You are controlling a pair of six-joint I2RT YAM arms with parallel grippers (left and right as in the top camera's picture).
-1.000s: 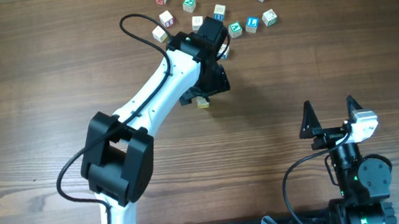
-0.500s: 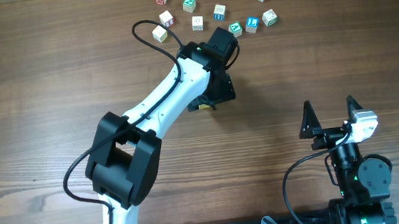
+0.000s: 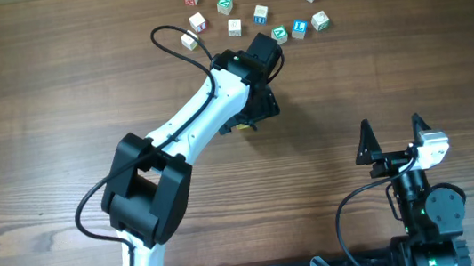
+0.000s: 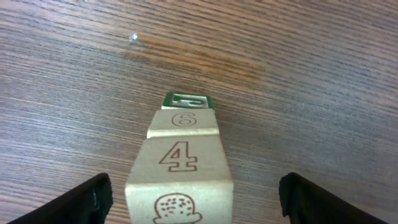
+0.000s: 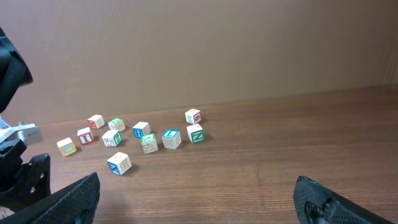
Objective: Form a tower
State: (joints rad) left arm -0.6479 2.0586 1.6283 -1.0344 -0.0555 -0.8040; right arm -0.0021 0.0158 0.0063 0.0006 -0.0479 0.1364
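Left gripper [image 4: 193,186] is wide open and holds nothing. In the left wrist view both fingers [image 4: 87,199] sit at the bottom corners, with a clear gap of bare wood on each side. The tower [image 4: 181,158] is centred between them and touches neither. From that camera the stack runs away from the lens. The nearest cube shows a brown picture face and a brown "4", the next shows a "6", and the far end shows a green-marked "P" face. Which end is up, can't tell from this angle. All cubes line up one wide, no visible offset between faces. Overhead, the left arm [image 3: 191,120] reaches across the wooden table [image 3: 37,102] and its wrist covers the tower almost completely, so no check from above. Loose letter cubes [image 3: 260,12] are scattered along the far edge of the table, beyond the left wrist and apart from the stack. The right wrist camera shows the same scatter [image 5: 171,138], with red, green, blue and yellow markings. Right gripper [image 3: 390,129] sits close to its base on the near right side, well away from everything. Its jaws are spread fully, with nothing between them in the right wrist view [image 5: 196,186].
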